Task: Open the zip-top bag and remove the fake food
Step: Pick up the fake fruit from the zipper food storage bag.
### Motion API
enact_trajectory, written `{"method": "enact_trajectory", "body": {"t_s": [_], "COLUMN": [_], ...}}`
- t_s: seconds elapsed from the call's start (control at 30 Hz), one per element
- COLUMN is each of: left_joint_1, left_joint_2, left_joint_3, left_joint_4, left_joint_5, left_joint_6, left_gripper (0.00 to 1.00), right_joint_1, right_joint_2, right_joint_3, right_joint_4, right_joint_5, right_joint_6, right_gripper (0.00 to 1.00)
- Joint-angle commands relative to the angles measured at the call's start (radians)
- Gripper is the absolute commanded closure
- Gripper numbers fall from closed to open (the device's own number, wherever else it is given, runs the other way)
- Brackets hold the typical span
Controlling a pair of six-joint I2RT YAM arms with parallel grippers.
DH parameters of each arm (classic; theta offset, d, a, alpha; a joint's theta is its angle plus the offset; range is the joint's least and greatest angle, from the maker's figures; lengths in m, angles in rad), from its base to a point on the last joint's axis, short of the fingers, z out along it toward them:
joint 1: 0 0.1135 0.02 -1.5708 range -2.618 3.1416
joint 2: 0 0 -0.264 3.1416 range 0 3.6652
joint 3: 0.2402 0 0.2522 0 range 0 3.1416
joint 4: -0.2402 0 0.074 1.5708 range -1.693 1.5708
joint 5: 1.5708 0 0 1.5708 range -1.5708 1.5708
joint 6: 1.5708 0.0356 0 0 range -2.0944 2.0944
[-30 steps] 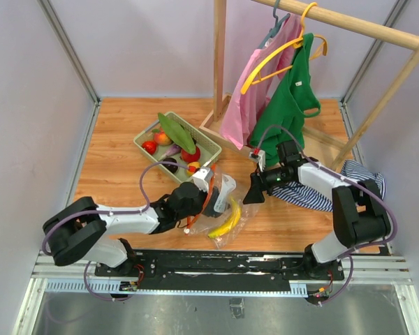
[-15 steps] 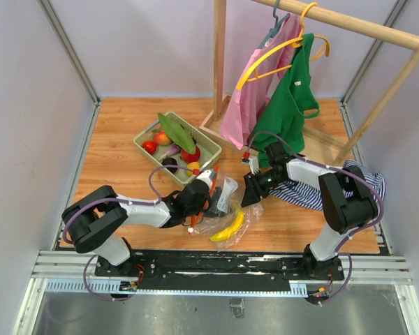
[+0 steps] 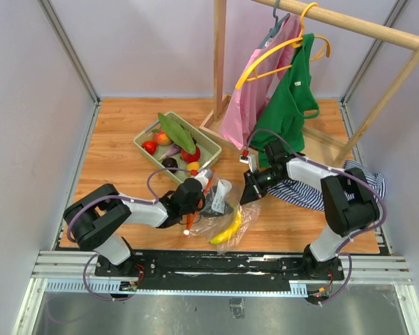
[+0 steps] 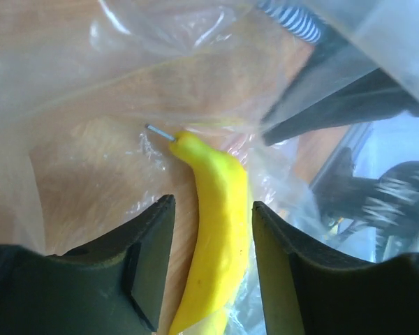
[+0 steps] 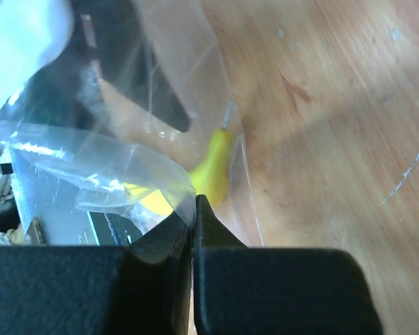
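Observation:
The zip-top bag lies crumpled on the wooden table between both arms, and its clear film fills much of the left wrist view. A yellow banana of the fake food lies inside it. My left gripper reaches into the bag's mouth and is open, with the banana lying between its fingers, a gap on each side. My right gripper is shut on a fold of the bag's film, just above the banana's stem. More fake food sits in the green basket.
A wooden clothes rack with pink and green garments stands behind the right arm. A striped cloth lies at the right under that arm. The basket stands just behind the bag.
My right gripper moved left to the bag and closed on its film. The left gripper pushed further into the bag's mouth; the bag and banana shifted slightly.

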State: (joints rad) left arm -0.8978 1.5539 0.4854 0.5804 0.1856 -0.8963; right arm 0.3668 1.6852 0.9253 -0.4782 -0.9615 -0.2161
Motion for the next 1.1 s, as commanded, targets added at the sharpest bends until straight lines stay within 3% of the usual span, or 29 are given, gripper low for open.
{"method": "enact_trajectory", "body": {"t_s": [0.0, 0.17, 0.27, 0.43, 0.67, 0.87, 0.97, 1.07], "left_joint_1": [0.017, 0.019, 0.019, 0.017, 0.017, 0.012, 0.011, 0.012], "left_joint_2": [0.001, -0.031, -0.033, -0.006, 0.103, 0.185, 0.177, 0.197], "left_joint_3": [-0.034, -0.031, -0.009, 0.033, 0.03, 0.091, 0.107, 0.125], "left_joint_4": [0.105, 0.115, 0.111, 0.075, 0.233, 0.078, 0.059, 0.054], "left_joint_5": [0.07, 0.088, 0.131, 0.182, 0.294, 0.202, 0.185, 0.191], "left_joint_6": [-0.039, -0.006, 0.043, 0.1, 0.078, 0.105, 0.117, 0.115], "left_gripper": [0.46, 0.37, 0.32, 0.3, 0.32, 0.33, 0.33, 0.35], "right_joint_1": [-0.004, -0.007, -0.007, -0.006, -0.006, -0.006, -0.006, -0.011], "right_joint_2": [-0.152, -0.301, -0.313, -0.282, -0.293, -0.29, -0.28, -0.259], "right_joint_3": [-0.029, -0.098, -0.113, -0.098, -0.092, -0.088, -0.081, -0.049], "right_joint_4": [0.099, 0.23, 0.256, 0.238, 0.237, 0.223, 0.212, 0.152], "right_joint_5": [-0.109, -0.148, -0.144, -0.151, -0.123, -0.082, -0.066, -0.05], "right_joint_6": [-0.001, 0.044, 0.057, 0.059, 0.072, 0.065, 0.063, 0.024], "right_gripper": [0.99, 0.99, 0.99, 0.99, 0.98, 0.98, 0.93, 0.73]}}
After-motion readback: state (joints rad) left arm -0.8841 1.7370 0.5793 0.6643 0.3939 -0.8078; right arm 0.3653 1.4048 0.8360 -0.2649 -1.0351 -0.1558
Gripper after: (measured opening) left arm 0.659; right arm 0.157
